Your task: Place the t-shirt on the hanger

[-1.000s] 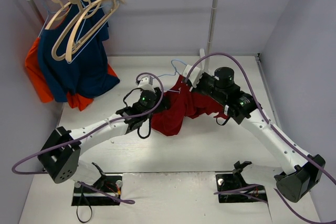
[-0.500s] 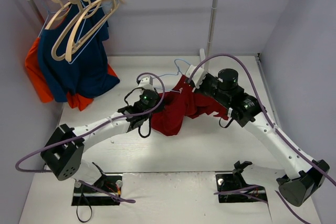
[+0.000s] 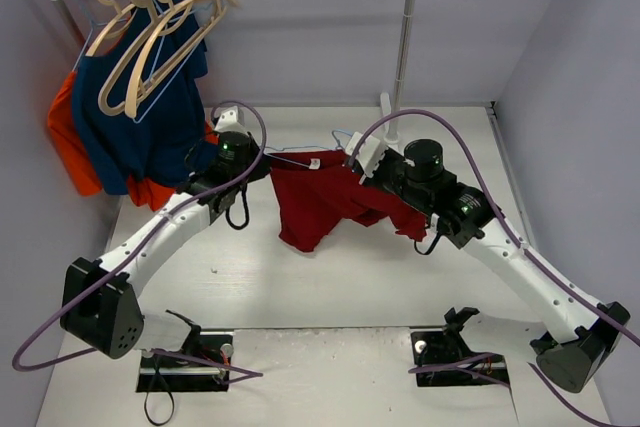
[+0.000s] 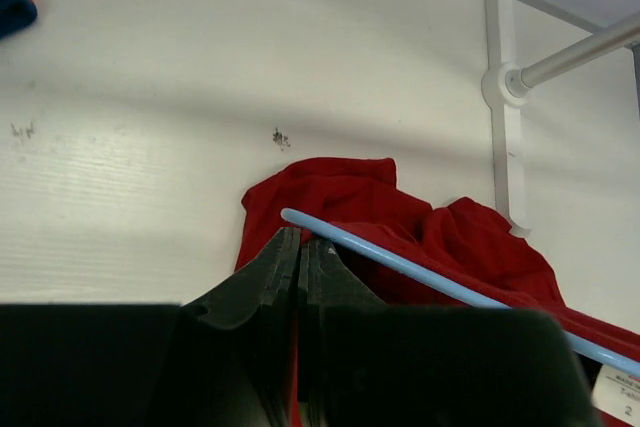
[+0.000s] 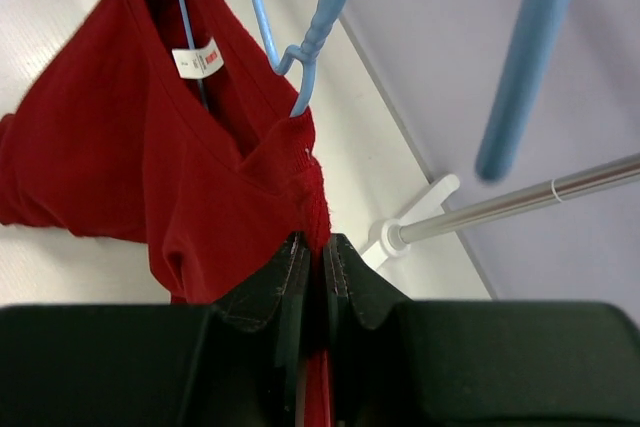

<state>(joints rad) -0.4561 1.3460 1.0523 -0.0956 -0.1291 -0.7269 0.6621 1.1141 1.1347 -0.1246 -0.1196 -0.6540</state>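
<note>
Red t-shirt [image 3: 318,202] between left claw [image 4: 300,239], right claw [image 5: 316,242]

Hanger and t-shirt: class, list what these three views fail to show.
Left wrist view: the hanger runs off the right edge, hook unseen.
Left wrist view: the left gripper hides whether it pinches wire as well as the t-shirt.
Top view: the t-shirt covers most of the hanger.
The label: some print too small in every view.
</note>
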